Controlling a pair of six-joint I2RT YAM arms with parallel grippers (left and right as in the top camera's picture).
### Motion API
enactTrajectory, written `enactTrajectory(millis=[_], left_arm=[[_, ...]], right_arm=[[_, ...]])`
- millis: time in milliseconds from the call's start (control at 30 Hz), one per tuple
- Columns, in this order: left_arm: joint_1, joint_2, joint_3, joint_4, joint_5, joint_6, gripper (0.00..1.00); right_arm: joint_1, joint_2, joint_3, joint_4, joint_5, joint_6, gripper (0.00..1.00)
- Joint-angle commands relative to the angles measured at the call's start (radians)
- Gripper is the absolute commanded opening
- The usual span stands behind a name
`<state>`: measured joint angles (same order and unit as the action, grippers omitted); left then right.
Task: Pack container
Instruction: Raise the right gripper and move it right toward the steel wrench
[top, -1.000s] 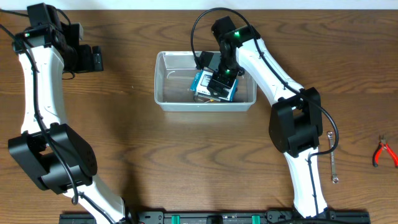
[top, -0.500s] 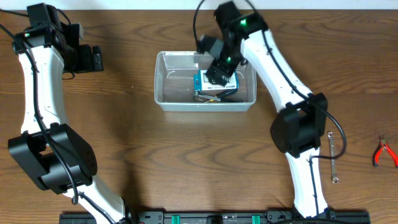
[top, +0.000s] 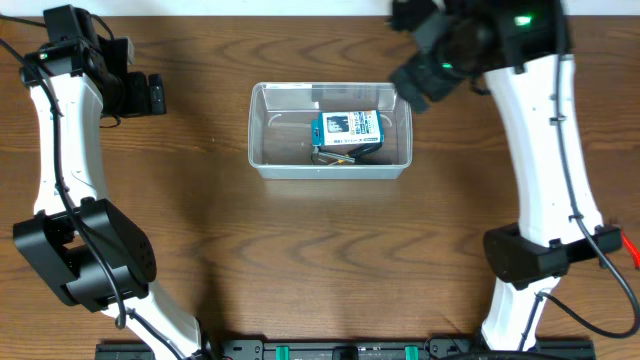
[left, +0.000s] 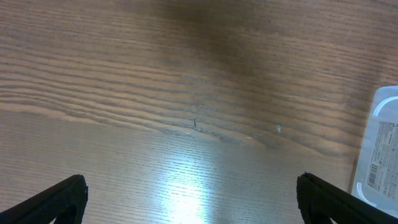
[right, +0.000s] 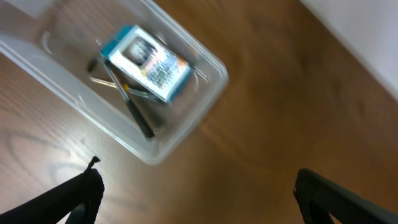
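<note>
2 gape empty: left pincer (top: 157, 95) well clear, right pincer (top: 415, 80) near container (top: 258, 150) corner.

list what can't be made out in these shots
- Dark tools beside the blue-and-white box: blurred in right wrist view, tiny overhead.
- Container: cut off by the right edge of left wrist view.
- Red item: overhead, behind the right arm, cut by the frame edge.
</note>
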<state>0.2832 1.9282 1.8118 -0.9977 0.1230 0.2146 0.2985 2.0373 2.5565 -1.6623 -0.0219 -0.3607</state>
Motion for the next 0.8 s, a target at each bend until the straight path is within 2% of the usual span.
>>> enactTrajectory(millis=[0, 167, 267, 500, 633, 767], left_arm=[[0.002, 0.007, -0.008, -0.003, -0.012, 0.010, 0.98], [0.002, 0.007, -0.007, -0.003, -0.012, 0.010, 0.98], [0.002, 0.007, -0.008, -0.003, -0.012, 0.010, 0.98], [0.002, 0.007, -0.008, -0.003, -0.012, 0.010, 0.98], [0.002, 0.007, -0.008, -0.003, -0.012, 0.010, 0.98], [0.002, 0.007, -0.008, -0.003, -0.012, 0.010, 0.98]], right_arm=[[-0.068, -0.002, -0.006, -0.037, 0.018, 0.144, 0.99], [-0.150, -0.057, -0.046, -0.037, -0.012, 0.212, 0.99], [-0.183, -0.141, -0.147, -0.037, -0.012, 0.226, 0.99], [-0.283, -0.460, -0.616, -0.032, -0.012, 0.225, 0.99], [-0.359, -0.578, -0.807, 0.011, 0.025, 0.225, 0.99], [-0.484, -0.643, -0.954, 0.139, 0.078, 0.215, 0.99]])
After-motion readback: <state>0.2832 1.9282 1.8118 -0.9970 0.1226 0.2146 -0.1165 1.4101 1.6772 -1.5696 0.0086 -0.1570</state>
